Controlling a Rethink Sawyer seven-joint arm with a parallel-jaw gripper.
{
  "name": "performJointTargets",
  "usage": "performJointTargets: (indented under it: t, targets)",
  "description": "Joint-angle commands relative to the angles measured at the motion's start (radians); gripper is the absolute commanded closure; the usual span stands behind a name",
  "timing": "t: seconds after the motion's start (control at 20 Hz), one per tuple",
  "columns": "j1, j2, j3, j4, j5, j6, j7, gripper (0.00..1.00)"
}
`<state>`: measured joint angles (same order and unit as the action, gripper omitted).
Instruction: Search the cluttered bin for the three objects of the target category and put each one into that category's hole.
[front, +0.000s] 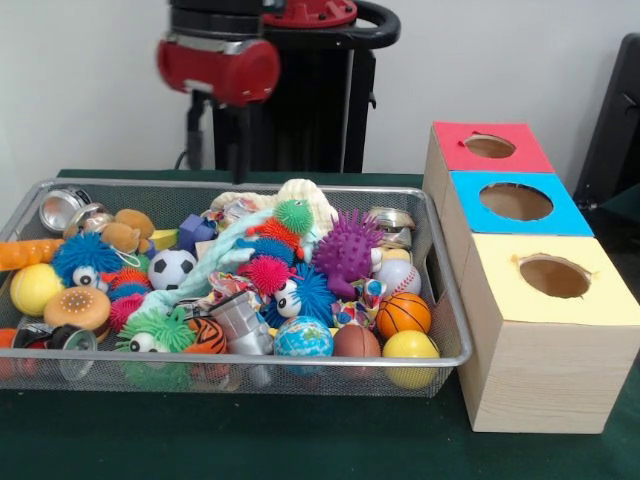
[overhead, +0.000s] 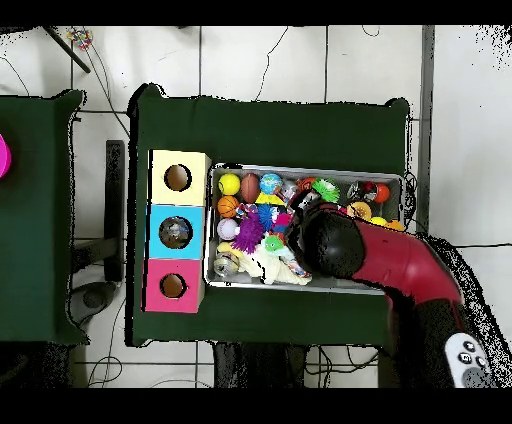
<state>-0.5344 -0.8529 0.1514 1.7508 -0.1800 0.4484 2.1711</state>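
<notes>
Gripper: dark fingers hang below the red and black arm's round wrist at upper left of the front view, above the far rim of the bin; they are spread open. Nothing visibly held. In the overhead view the arm covers the bin's lower middle and hides the tool.

Large shallow silver wire-mesh bin fills the left and centre of the front view, packed with toys. To its right, touching or just beside, three wooden boxes with round holes: red top, blue top, yellow top.

Target category not evident. Judged handling: small basketball, yellow ball and globe ball near the front rim look light, smooth, apt to roll; pinch across the middle. Purple spiky ball looks soft, easy to grip. Pale cloth drapes over neighbours and could snag.
</notes>
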Motion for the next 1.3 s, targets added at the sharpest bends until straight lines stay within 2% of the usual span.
performJointTargets:
  t: [0.05, 0.2, 0.5, 0.85, 1.3]
  targets:
    - [-0.104, 0.09, 0.161, -0.175, -0.079, 0.164, -0.303, 0.0]
    - [-0.166, 0.102, 0.218, -0.197, -0.087, 0.191, -0.346, 0.0]
    - [-0.25, 0.068, 0.302, -0.224, -0.089, 0.305, -0.411, 0.0]
    - [-0.277, 0.052, 0.347, -0.281, -0.094, 0.412, -0.434, 0.0]
    - [-0.285, 0.038, 0.372, -0.253, -0.1, 0.41, -0.411, 0.0]
